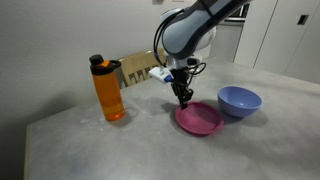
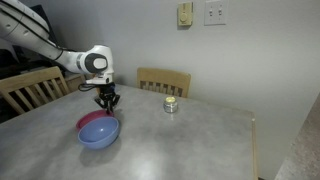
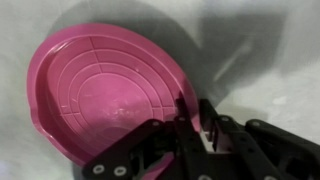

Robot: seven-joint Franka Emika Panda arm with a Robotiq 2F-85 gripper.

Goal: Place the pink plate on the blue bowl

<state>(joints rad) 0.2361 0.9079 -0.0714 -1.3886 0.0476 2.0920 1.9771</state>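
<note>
While scanning an exterior view from the left: orange bottle [image 1: 108, 95] first, upright on the grey table [image 1: 60, 145], well apart from the rest. Next up, gripper [image 1: 184, 100] pointing straight down at the left rim of the pink plate [image 1: 202, 121], lying flat on the tabletop. Just right of that, blue bowl [image 1: 239, 100], upright, right beside the plate, maybe touching, hard to say. Over in the wrist view, fingers [image 3: 186, 112] narrowed at the plate's edge, but can't tell whether actually pinching it.
</note>
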